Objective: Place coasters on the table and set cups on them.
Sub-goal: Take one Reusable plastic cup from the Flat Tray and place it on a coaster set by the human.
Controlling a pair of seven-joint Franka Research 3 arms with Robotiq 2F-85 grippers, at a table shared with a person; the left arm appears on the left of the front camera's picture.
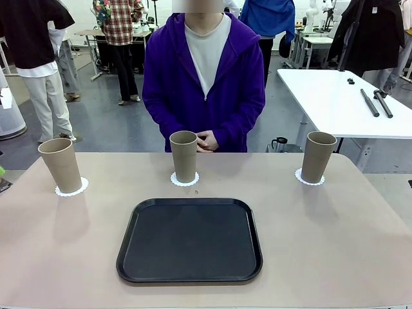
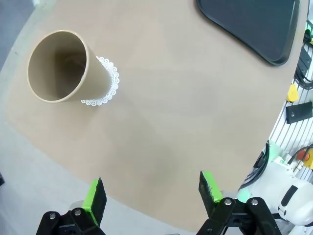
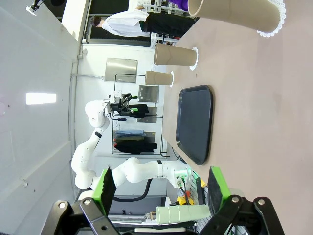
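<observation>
Three tan cups stand upright on the beige table (image 1: 335,244), each on a white lacy coaster. The left cup (image 1: 60,165) sits on a coaster (image 1: 71,189), the middle cup (image 1: 184,156) on a coaster (image 1: 185,179), and the right cup (image 1: 318,156) on a coaster (image 1: 309,178). My left gripper (image 2: 152,193) hangs open and empty over the table edge, well apart from the left cup (image 2: 63,66) and its coaster (image 2: 108,83). My right gripper (image 3: 161,188) is open and empty too, far from the nearest cup (image 3: 234,14).
A black tray (image 1: 190,240) lies bare in the table's near middle, also seen as the tray (image 2: 254,27) and the tray (image 3: 195,122). A person in a purple hoodie stands at the far edge with hands (image 1: 207,140) clasped. A white table (image 1: 347,103) stands behind on the right.
</observation>
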